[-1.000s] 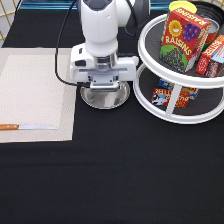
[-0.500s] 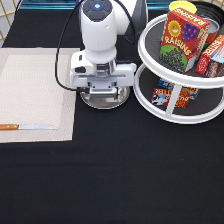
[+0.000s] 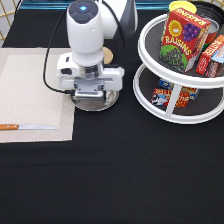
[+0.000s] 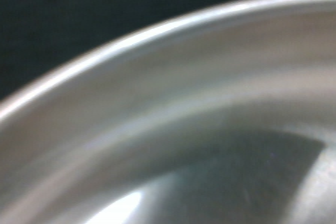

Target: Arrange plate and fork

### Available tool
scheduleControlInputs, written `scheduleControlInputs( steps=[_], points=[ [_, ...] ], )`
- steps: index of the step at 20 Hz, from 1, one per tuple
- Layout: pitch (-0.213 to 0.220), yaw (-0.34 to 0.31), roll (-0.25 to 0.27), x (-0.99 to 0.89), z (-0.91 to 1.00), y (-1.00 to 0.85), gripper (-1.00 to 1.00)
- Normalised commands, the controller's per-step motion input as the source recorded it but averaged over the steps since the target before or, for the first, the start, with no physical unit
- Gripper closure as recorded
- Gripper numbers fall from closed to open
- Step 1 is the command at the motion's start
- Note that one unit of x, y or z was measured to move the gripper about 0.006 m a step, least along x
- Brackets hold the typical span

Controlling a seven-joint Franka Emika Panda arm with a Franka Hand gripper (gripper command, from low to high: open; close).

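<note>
The table (image 3: pixel 125 175) is covered with a black cloth. A pale mat (image 3: pixel 30 95) with a knife (image 3: pixel 27 127) is seen at the exterior view's left. The gripper (image 3: pixel 91 95) is lowered onto the plate (image 3: pixel 107 102) beside the mat; its grip cannot be told. The plate (image 4: pixel 150 140) fills the wrist view.

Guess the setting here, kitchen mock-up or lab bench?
Probably a lab tabletop dressed as a dining or pantry scene: a black-draped table, a beige placemat with a knife, and a white two-tier rack with a raisins box. The pincer sits low over the plate.
</note>
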Motion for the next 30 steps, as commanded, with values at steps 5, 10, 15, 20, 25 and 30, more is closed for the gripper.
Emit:
scheduleControlInputs(
  steps=[5, 10, 15, 20, 25, 30],
  points=[
    [0.001, 0.016, 0.026, 0.03, 0.01, -0.97, -1.00],
    [0.004, 0.028, 0.016, 0.06, 0.00, -0.96, -1.00],
    [0.006, 0.036, 0.008, 0.09, 0.00, -0.95, -1.00],
    [0.009, 0.041, 0.008, 0.10, 0.00, -0.95, -1.00],
    [0.012, 0.086, 0.021, 0.22, 0.00, -0.89, -1.00],
    [0.025, 0.058, 0.020, 0.12, 0.00, -0.92, -1.00]
  ],
)
